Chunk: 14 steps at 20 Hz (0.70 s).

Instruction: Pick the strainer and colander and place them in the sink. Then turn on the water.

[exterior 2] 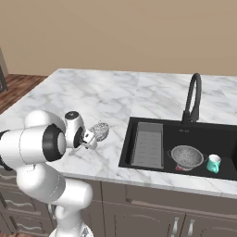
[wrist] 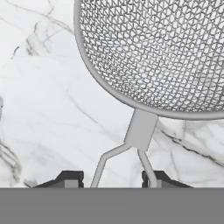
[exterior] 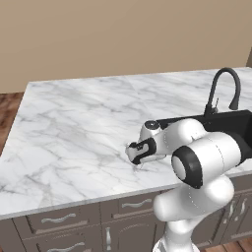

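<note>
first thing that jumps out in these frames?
The big white arm low over the marble counter, its end effector closed around the strainer's wire handle, mesh basket looming large in the hand view. Next, the black sink to the right with the colander already inside, a teal cup beside it.

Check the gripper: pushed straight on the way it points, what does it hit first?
The strainer. The gripper has its fingertips either side of the wire handle, and the mesh basket lies off to one side. Beneath both is the marble counter; how near it lies is unclear.
</note>
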{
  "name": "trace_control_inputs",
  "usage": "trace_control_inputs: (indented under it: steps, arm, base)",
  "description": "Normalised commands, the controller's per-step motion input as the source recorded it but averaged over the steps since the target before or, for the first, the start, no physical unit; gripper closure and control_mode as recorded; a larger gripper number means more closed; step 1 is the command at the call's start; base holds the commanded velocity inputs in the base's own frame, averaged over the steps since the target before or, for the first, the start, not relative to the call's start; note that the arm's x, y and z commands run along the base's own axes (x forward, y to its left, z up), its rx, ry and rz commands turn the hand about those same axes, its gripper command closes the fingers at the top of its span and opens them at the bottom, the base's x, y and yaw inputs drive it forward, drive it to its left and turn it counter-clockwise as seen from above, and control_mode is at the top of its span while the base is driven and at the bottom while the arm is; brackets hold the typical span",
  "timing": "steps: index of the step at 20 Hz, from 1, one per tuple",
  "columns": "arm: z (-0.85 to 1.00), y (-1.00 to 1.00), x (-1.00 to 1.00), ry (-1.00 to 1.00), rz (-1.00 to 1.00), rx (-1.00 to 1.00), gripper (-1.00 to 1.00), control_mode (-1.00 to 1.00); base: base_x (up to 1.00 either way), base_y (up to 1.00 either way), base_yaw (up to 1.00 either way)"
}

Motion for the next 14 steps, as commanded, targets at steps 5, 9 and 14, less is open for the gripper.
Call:
trace_control_inputs:
  steps: [5, 9, 14]
  arm:
    - [0.35, -0.21, -0.21, -0.01, 0.0, 0.0, 1.0, -1.0]
    - [0.4, -0.1, -0.27, -0.03, 0.02, -0.02, 1.0, -1.0]
    - [0.47, -0.08, -0.27, -0.03, 0.06, -0.03, 1.0, -1.0]
  base:
    - [0.0, 0.0, 0.0]
    - [0.0, 0.0, 0.0]
    - [0.0, 0.0, 0.0]
